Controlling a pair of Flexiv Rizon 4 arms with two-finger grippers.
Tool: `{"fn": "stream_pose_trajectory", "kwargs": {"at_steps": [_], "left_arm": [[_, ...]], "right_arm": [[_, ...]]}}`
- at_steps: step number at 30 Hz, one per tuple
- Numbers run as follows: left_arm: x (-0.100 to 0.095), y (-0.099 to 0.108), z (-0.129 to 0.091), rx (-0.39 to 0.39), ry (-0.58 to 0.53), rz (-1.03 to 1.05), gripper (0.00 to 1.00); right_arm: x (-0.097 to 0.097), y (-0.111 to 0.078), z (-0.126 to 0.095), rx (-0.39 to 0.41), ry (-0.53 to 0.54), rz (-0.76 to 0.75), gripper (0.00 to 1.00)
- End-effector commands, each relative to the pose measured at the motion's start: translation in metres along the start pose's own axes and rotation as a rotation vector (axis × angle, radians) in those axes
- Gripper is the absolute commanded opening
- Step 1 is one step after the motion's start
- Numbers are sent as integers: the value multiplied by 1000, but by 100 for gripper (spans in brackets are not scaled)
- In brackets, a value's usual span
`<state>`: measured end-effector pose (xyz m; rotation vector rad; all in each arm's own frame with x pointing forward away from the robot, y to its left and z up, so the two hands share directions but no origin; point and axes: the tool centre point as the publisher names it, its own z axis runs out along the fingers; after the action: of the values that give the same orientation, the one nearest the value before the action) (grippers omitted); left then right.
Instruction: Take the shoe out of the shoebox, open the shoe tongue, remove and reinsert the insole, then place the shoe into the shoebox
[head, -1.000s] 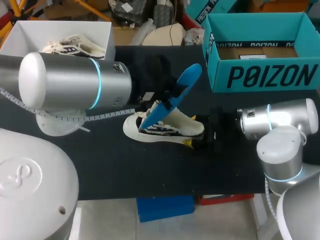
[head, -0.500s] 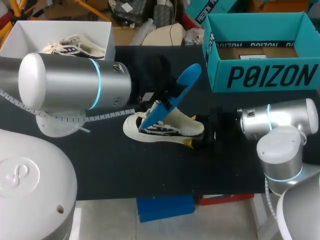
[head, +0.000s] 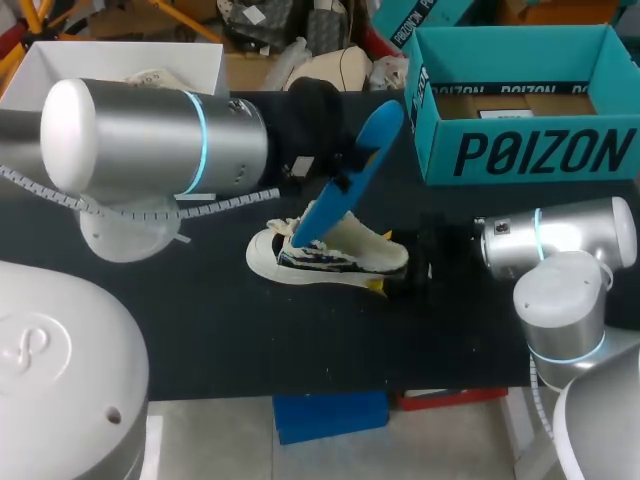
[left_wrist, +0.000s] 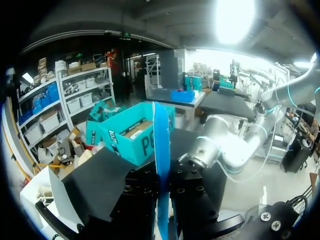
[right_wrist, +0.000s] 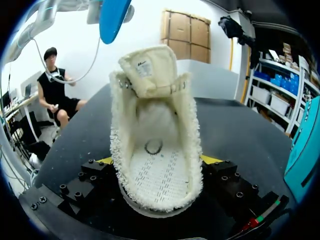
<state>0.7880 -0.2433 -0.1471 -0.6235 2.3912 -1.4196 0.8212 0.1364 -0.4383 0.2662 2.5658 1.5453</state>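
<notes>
Looking at a cream fleecy low-top shoe (head: 345, 255) flat on the black desk (head: 200, 330), heel clenched from both sides by the right hand (right_wrist: 157, 160), probably to pin it down. Got a long blue foam insole (head: 352, 165) slanting up over it, pinched edge-on in the left hand (left_wrist: 161, 200), which puts that hand above the shoe. Can't tell if the lower end touches. Guessing mid-removal. Open teal cardboard shoebox (head: 530, 155) well apart, far right.

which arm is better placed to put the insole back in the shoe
Left. The left hand is shut on the blue insole, held above the open cream fleece-lined shoe. The right hand is shut on the shoe's heel, steadying it.
</notes>
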Motion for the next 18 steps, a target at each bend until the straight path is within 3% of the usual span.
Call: {"fn": "stream_pose_trajectory", "kwargs": {"at_steps": [1,14,18], "left_arm": [[-10,-5,-3,7,642,-26,0],[-43,-22,2,44,616,-114,0],[-54,-28,1,96,657,-170,0]], "right_arm": [[1,-1,2,3,0,2,0],[1,-1,2,3,0,2,0],[1,-1,2,3,0,2,0]]}}
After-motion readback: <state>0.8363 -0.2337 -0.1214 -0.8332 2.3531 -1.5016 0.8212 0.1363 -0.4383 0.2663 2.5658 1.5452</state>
